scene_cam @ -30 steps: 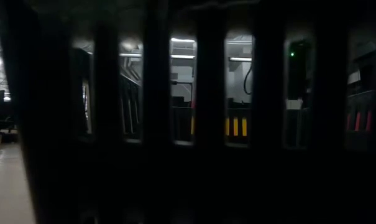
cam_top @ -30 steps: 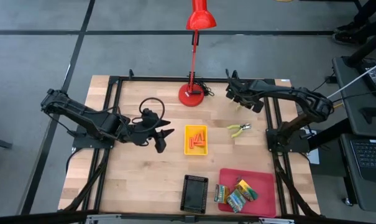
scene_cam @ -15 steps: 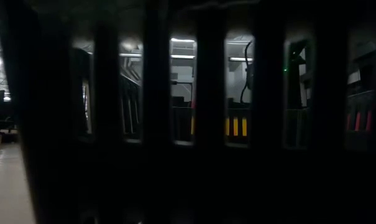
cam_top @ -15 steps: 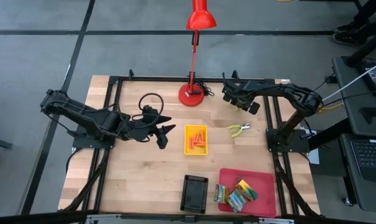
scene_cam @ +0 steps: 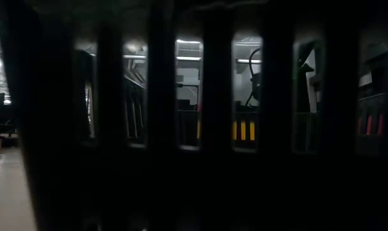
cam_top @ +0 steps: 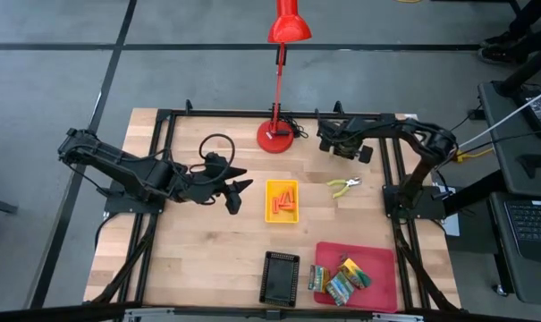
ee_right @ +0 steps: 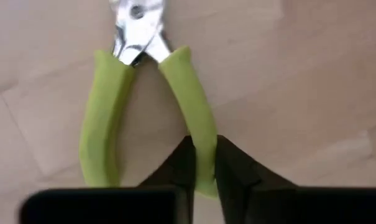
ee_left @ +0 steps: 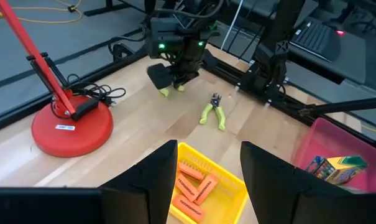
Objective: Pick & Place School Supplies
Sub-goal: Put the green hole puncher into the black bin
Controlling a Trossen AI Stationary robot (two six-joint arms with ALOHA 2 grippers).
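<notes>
We note right gripper [ee_right: 201,158] at table's 1 o'clock, jaws just narrowed, now pinching one handle of pliers [ee_right: 144,118] lying on wood. Grasp looks made, lift next. Left gripper [cam_top: 237,198] waits open, 9 o'clock of yellow tray [cam_top: 283,183].

The tabletop [cam_top: 207,259] is pale, matt wood planking. The pliers [ee_right: 144,93] show shiny bare metal jaws and smooth yellow-green rubbery handles. The yellow tray [ee_left: 228,186] looks like glossy plastic.

Wooden table [cam_top: 207,259]: lamp [cam_top: 276,136], three trays, pliers [cam_top: 344,185].
</notes>
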